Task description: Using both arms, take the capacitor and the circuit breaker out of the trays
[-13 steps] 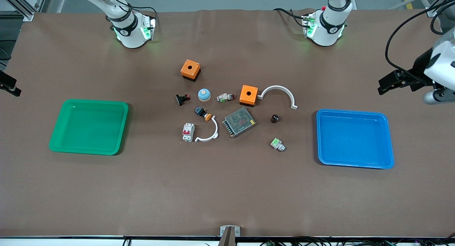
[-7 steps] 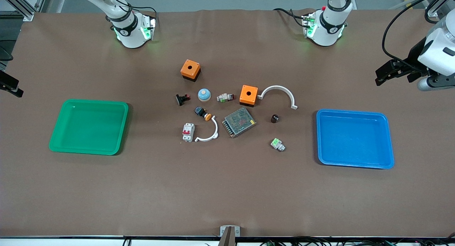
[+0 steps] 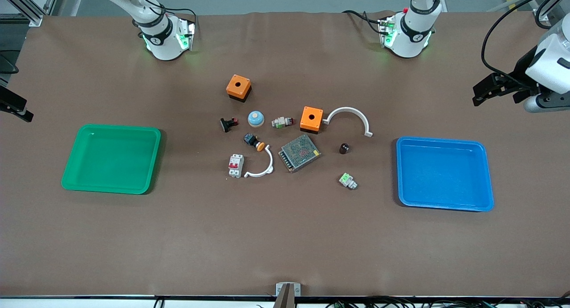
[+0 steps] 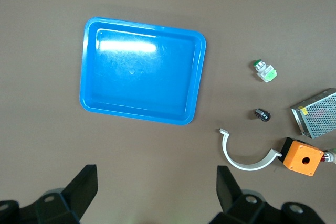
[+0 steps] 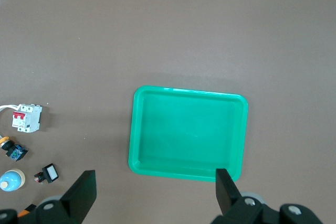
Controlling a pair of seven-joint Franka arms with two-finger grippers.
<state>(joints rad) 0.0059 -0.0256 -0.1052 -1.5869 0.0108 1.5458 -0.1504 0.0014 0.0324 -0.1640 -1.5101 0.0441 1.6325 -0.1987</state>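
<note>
The capacitor [image 3: 344, 148], a tiny dark glossy cylinder, stands on the brown table between the mesh box and the blue tray [image 3: 485, 174]; in the left wrist view the capacitor [image 4: 262, 114] lies beside a white arc. The breaker [image 3: 236, 165], a white block with red levers, lies among the middle parts, toward the green tray [image 3: 71, 170]; it also shows as the breaker [image 5: 26, 118] in the right wrist view. My left gripper [image 3: 481, 93] hangs open and empty over bare table at the left arm's end. My right gripper [image 3: 20, 112] hangs open and empty over the right arm's end.
Two orange boxes [image 3: 238, 87] [image 3: 311, 119], two white arcs [image 3: 349, 117] [image 3: 262, 165], a metal mesh box [image 3: 299, 153], a green-and-white connector [image 3: 348, 180], a blue dome [image 3: 256, 118], an orange-capped push-button [image 3: 254, 142] and a black-and-red clip [image 3: 228, 123] crowd the table's middle.
My left gripper has drawn back toward the arms' bases at the table's end. My right gripper has shifted only slightly. Nothing on the table has moved.
</note>
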